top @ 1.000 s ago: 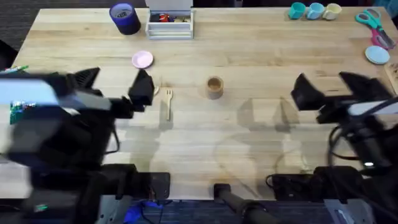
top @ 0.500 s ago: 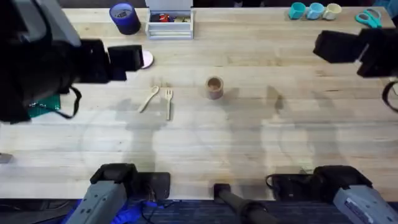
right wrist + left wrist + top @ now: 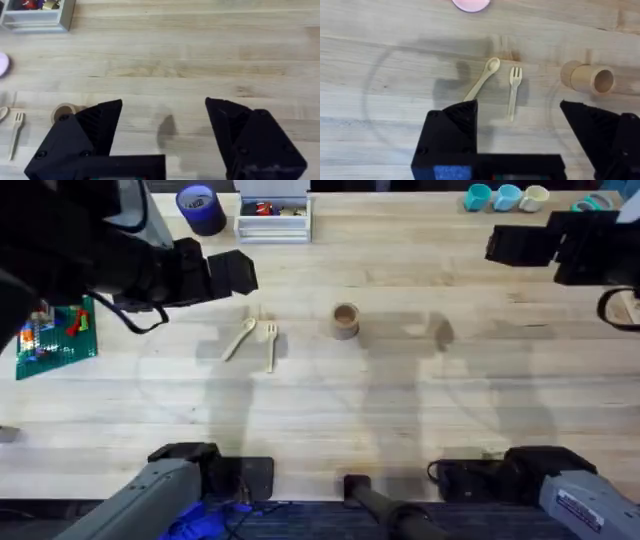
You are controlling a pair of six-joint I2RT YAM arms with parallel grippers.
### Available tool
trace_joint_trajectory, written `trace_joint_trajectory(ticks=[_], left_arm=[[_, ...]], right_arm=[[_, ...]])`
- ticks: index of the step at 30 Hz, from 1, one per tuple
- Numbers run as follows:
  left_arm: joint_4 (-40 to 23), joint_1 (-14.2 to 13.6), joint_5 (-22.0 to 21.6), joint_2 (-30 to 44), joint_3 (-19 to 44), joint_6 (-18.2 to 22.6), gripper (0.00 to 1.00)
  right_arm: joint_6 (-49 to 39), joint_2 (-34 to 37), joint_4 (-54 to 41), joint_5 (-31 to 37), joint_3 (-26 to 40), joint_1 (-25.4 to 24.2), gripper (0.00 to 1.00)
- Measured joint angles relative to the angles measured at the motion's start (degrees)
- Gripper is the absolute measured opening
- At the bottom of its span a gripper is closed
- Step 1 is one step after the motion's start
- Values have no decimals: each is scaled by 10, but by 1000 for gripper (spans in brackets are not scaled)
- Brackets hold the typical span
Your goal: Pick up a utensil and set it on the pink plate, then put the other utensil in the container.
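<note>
Looking down from the left wrist, we see the fork [image 3: 514, 93] lying flat on the bare worktop [image 3: 400, 400], tines toward the pink plate [image 3: 471, 4], with the spoon [image 3: 482, 80] just beside it, angled so that its bowl end comes close to the tines. Neither utensil is held. Our left pincer [image 3: 517, 117] hangs above them with its fingers wide apart, and the right pincer [image 3: 162, 120] is likewise spread, well off to the right and high over the worktop.

We judge the fork light, stiff and thin, with a dry wooden surface that should not slip, though it lies so flat that the fingers must close right at the worktop. The mid-handle looks the best place to take hold, clear of the spoon.

The container [image 3: 345, 320] stands upright, well apart from the fork. The plate seems hidden under our left arm in the overhead view. A dark blue cup [image 3: 201, 208], a white bin [image 3: 273, 220] and a green brick plate [image 3: 55, 338] sit out of the way.
</note>
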Motion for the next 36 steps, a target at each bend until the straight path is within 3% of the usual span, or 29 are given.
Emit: trace_joint_trajectory(ticks=[11, 20, 28, 36], left_arm=[[0, 0, 2, 60, 0, -13, 992], [0, -4, 33, 89, 0, -1, 992], [0, -72, 28, 97, 0, 3, 992], [1, -110, -35, 133, 0, -41, 992]], right_arm=[[2, 1, 0, 0, 0, 0, 997], [4, 1, 0, 0, 0, 0, 998], [4, 1, 0, 0, 0, 0, 998], [4, 27, 0, 0, 1, 0, 998]])
